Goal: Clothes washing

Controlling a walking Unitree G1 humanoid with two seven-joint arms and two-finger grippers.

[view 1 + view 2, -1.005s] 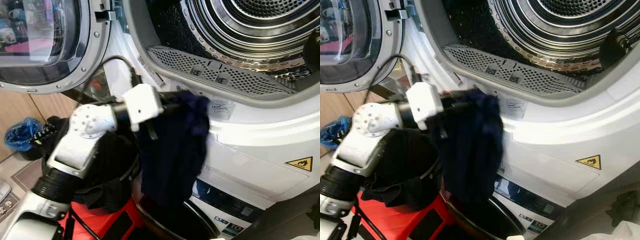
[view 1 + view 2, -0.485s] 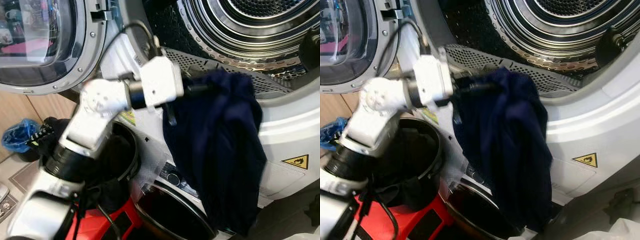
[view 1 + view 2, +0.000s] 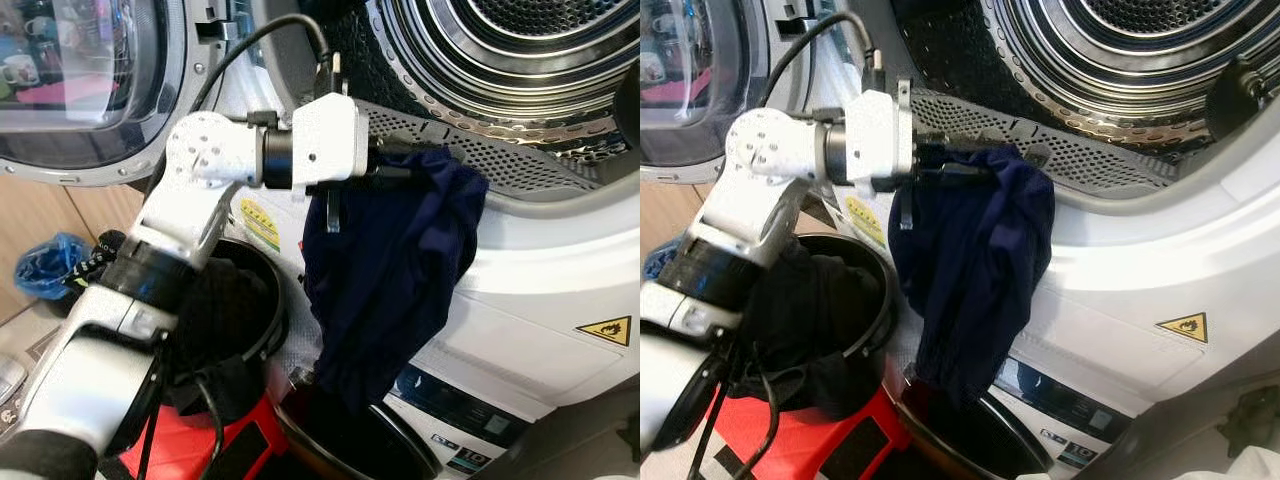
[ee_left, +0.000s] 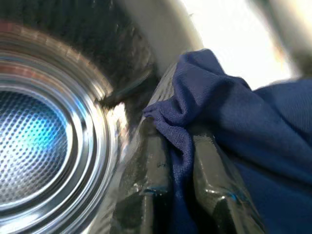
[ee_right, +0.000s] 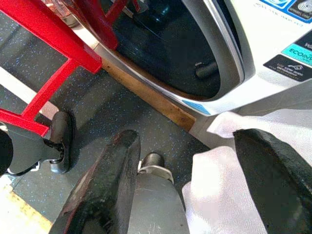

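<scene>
Cloth [image 3: 390, 280] like this is light and limp, a navy garment that folds wherever it is not held, so it hangs from my left gripper [image 4: 181, 146] in a long drape against the white front just below the drum [image 3: 520, 50] opening. My fingers [image 4: 151, 165] are closed narrow on a bunched upper edge; that gathered fold seems the sound place to hold, since a single layer might slip out. Its tail dangles toward the lower machine's door [image 3: 350, 450], beside the black basket [image 3: 225, 330] of dark laundry. My left arm [image 3: 190, 210] reaches up and across, elbow bent, wrist level with the perforated lip [image 3: 480, 150]. My right gripper [image 5: 185, 175] hangs low over the floor, fingers spread wide, with white fabric [image 5: 224, 190] between them.
</scene>
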